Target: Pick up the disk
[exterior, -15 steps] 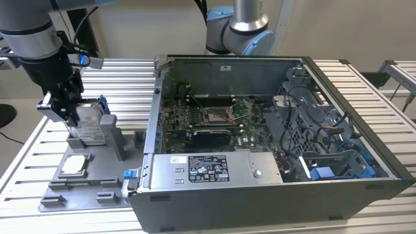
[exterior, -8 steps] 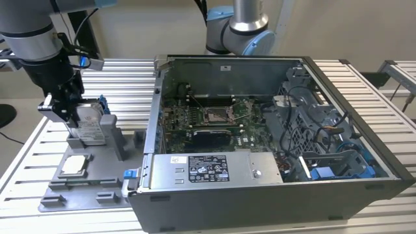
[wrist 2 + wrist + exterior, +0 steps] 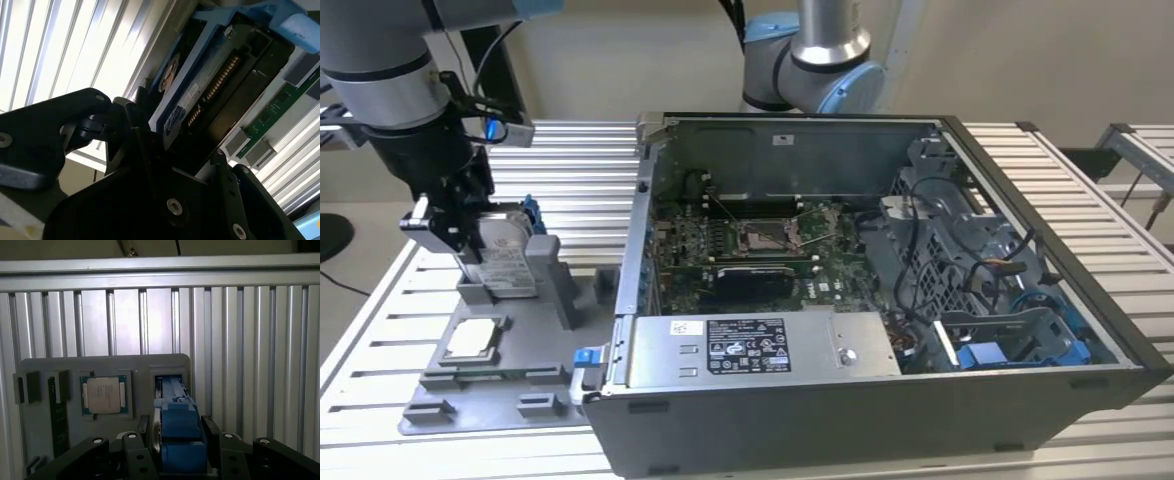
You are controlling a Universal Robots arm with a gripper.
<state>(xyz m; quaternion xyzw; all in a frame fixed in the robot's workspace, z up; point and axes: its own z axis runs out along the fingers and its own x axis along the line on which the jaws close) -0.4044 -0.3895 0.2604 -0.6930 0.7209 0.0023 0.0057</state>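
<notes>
One small tilt of the gripper (image 3: pixel 460 245), open around the upright disk (image 3: pixel 510 245), could jam it against the slot walls of its grey holder (image 3: pixel 544 264).

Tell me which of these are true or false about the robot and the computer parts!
1. The disk stands on its edge in a grey holder. True.
2. The gripper grips the small square chip. False: its fingers stand open at the disk's two sides, and the chip lies flat beside it.
3. The computer case has its cover on. False: it is open, and the green board shows inside.
4. The disk has a blue frame. True.
</notes>
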